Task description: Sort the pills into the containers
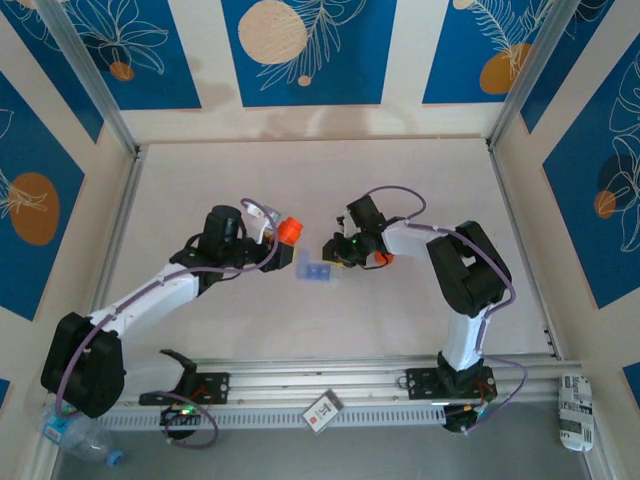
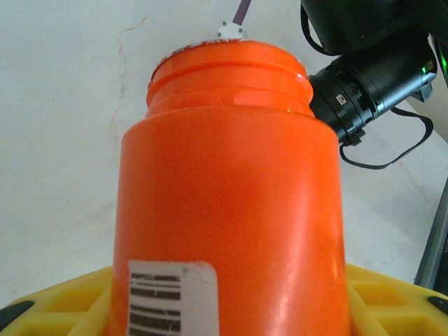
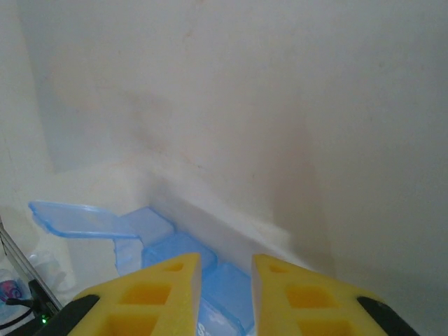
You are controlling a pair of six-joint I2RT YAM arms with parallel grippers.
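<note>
My left gripper [image 1: 275, 232] is shut on an orange bottle [image 1: 290, 231]. In the left wrist view the bottle [image 2: 231, 175] stands between the yellow fingers [image 2: 392, 294], its open mouth pointing away and a barcode label low on its side. The containers [image 1: 318, 271] are a pale-blue strip lying on the table between the two arms. My right gripper [image 1: 338, 252] is at the strip's right end. In the right wrist view its yellow fingers [image 3: 150, 294] are shut on the containers [image 3: 168, 245], and one lid [image 3: 73, 218] stands open at the left. The pills are out of view.
A metal rail [image 1: 380, 375] runs along the near edge by the arm bases. A clear water bottle [image 1: 85, 440], a small card [image 1: 322, 411] and a crumpled wrapper [image 1: 575, 410] lie in front of it. Patterned walls close the table in. The right arm's black wrist [image 2: 364, 77] is close to the bottle.
</note>
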